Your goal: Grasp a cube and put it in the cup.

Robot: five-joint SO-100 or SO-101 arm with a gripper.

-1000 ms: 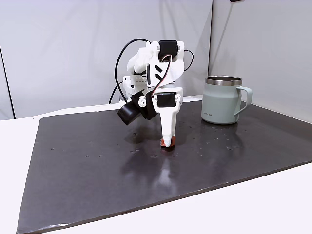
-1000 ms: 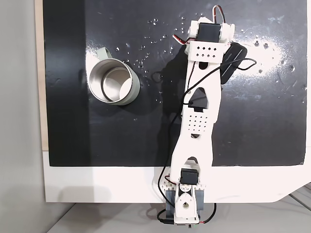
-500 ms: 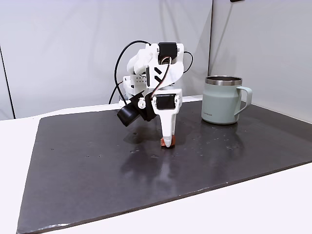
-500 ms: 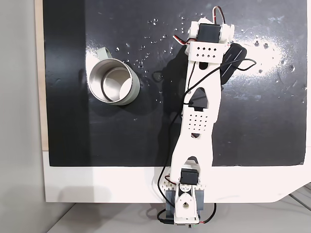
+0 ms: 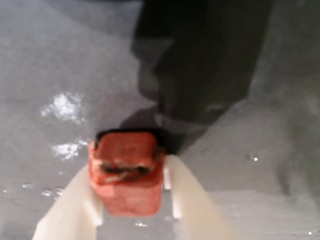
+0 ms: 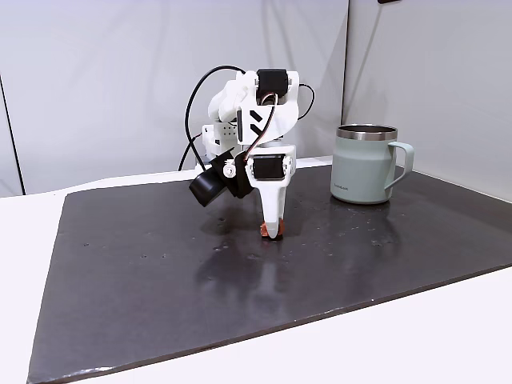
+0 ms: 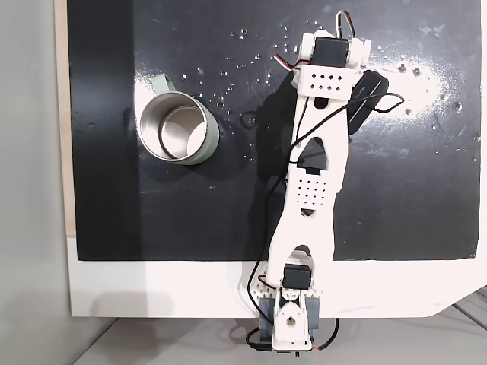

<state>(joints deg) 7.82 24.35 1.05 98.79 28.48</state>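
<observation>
Item: cube [image 5: 127, 176], reddish-brown, small, edges uneven. Held between the two pale fingers [image 5: 76, 202] in the wrist view; the jaws are clamped on its sides, one finger on each flank, top face and a dark crack across it exposed. In a fixed view the cube [image 6: 265, 232] shows as a sliver at the tip of the gripper [image 6: 272, 232].

Change: a second ago the fingertip and cube sat on the mat [image 6: 144, 272] in that fixed view; now the tip is still down at the mat and slightly to the left, with a faint reflection beneath. The arm [image 7: 312, 190] in the view from above has shifted only slightly at the wrist end. Judged: grasp made, lift not yet begun.

Item: cup [image 6: 366, 163], pale grey-green, steel rim, loop handle on its right in that fixed view. Upright on the mat, well apart from the gripper, to its right. From above the cup [image 7: 199, 144] lies left of the arm, mouth open and nothing visible inside.

Status: cube still at the mat, not yet in the cup. Remaining, as judged: raise higher than the rim, carry across, release over the opening. Risk: small block, narrow grip; may slip during the swing
</observation>
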